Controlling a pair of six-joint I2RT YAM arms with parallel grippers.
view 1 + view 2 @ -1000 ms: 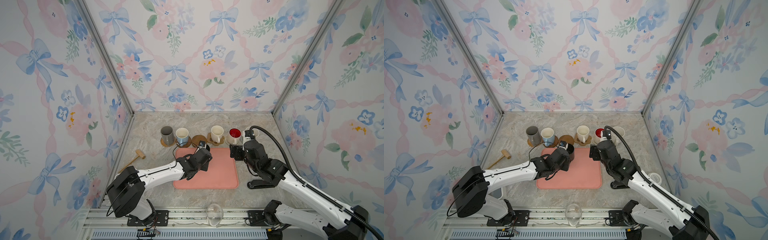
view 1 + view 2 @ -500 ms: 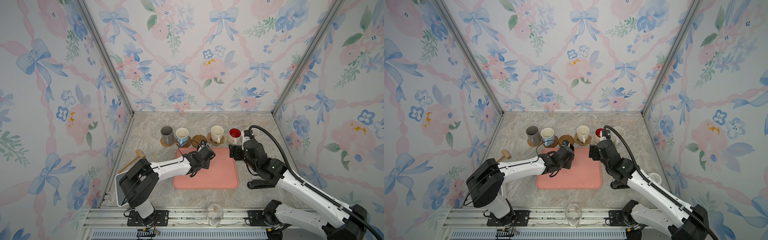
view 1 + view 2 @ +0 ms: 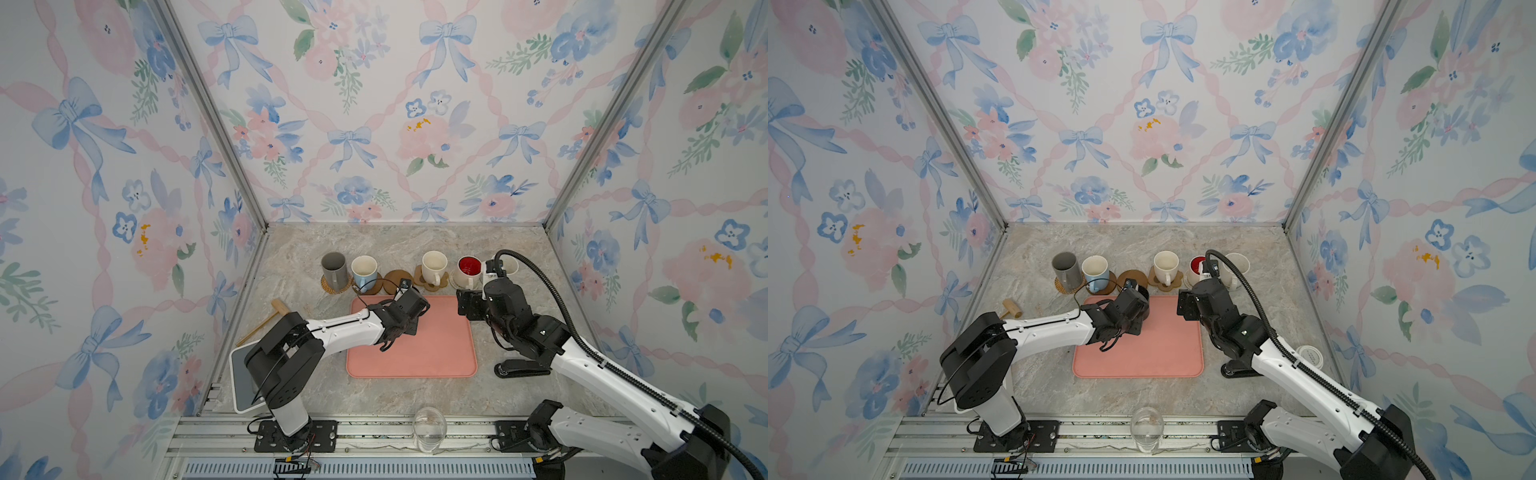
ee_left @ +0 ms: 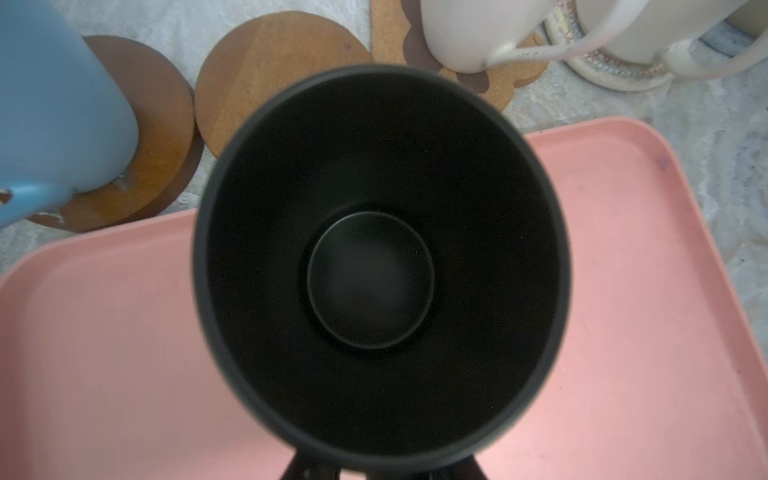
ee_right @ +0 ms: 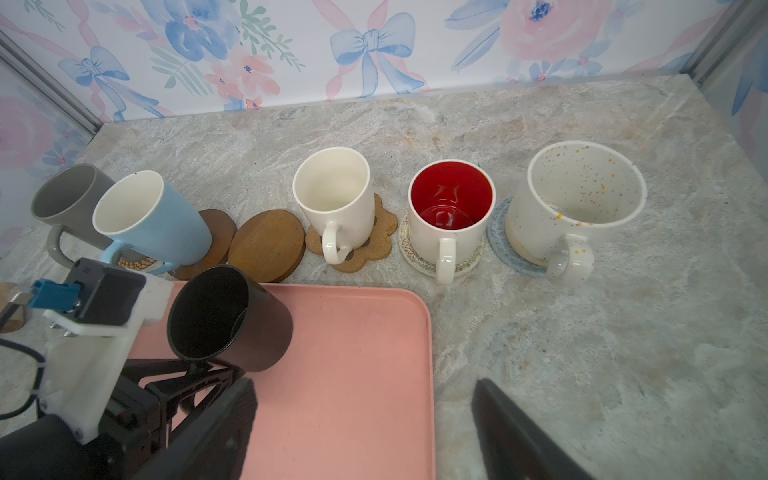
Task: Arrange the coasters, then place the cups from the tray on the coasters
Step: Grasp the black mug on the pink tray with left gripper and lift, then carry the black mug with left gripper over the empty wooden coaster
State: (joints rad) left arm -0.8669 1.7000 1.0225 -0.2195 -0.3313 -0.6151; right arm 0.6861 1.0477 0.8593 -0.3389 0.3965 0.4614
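Where floral walls (image 3: 374,124) meet, a marbled tabletop (image 3: 395,241) bears the tray (image 3: 436,353).

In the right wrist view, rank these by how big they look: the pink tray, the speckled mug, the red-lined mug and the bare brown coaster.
1. pink tray
2. speckled mug
3. red-lined mug
4. bare brown coaster
The last two look clearly different in size.
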